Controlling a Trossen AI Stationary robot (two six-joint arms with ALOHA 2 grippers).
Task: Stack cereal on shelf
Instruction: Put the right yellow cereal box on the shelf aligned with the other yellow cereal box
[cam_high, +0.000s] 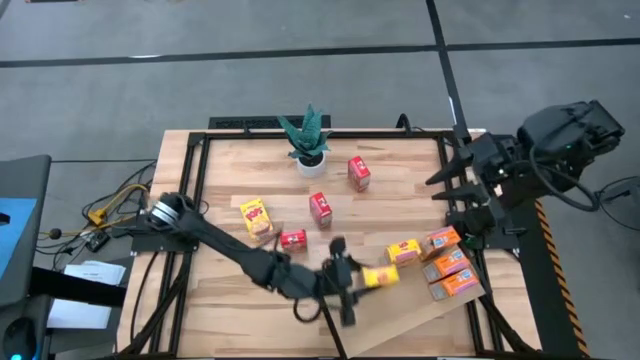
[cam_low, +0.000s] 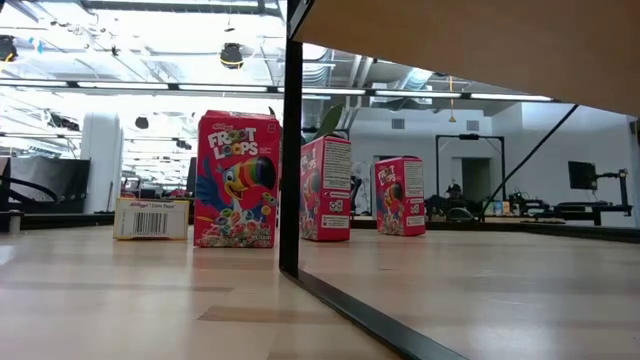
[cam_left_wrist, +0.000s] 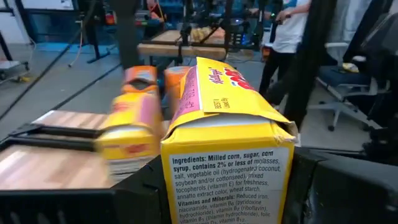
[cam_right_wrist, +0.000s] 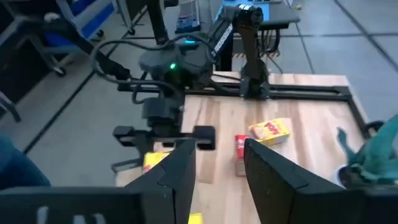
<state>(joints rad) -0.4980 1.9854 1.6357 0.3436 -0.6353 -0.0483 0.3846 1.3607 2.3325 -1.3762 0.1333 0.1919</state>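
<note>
Cereal box, yellow, clamped in left jaws near shelf; best kept level, then set flush beside orange boxes before release; right jaws parted, empty, at surface right edge; counted: three red, three yellow, three orange; one plant

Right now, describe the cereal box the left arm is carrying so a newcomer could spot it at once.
Start at the pale shelf board lying slanted at the table's front right corner. Just off its left end, the left tool is shut on a small yellow cereal box. It is the only box gripped by an arm; the other yellow ones lie free on the tabletop or shelf.
</note>
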